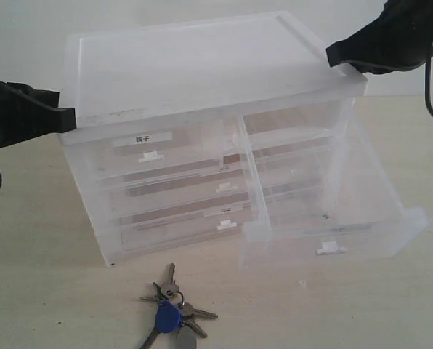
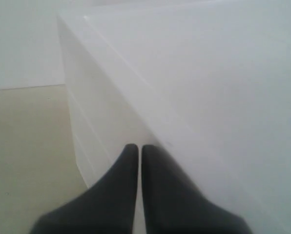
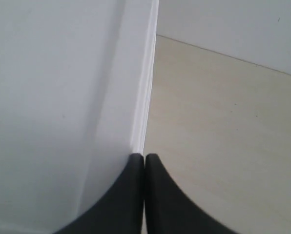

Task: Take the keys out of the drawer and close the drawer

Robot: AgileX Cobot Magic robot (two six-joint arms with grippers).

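- Drawer (image 1: pixel 333 233): in the top right bay of the cabinet (image 1: pixel 202 65), pulled well out toward the viewer and sagging a little. Its tab handle (image 1: pixel 330 249) faces front, and it looks empty.
- Keys (image 1: pixel 173 311): on the table (image 1: pixel 42 291), just in front of the cabinet's left half and apart from the drawer.
- Slide axis: front to back, so closing calls for a push on the front face toward the cabinet.
- Right gripper (image 1: pixel 335 54): fingers pressed together on nothing, tip at the cabinet's top right corner. The drawer front lies below and forward of it, making this the nearer arm.
- Left gripper (image 1: pixel 70 120): likewise clenched and empty, at the top left edge, well apart from the drawer.
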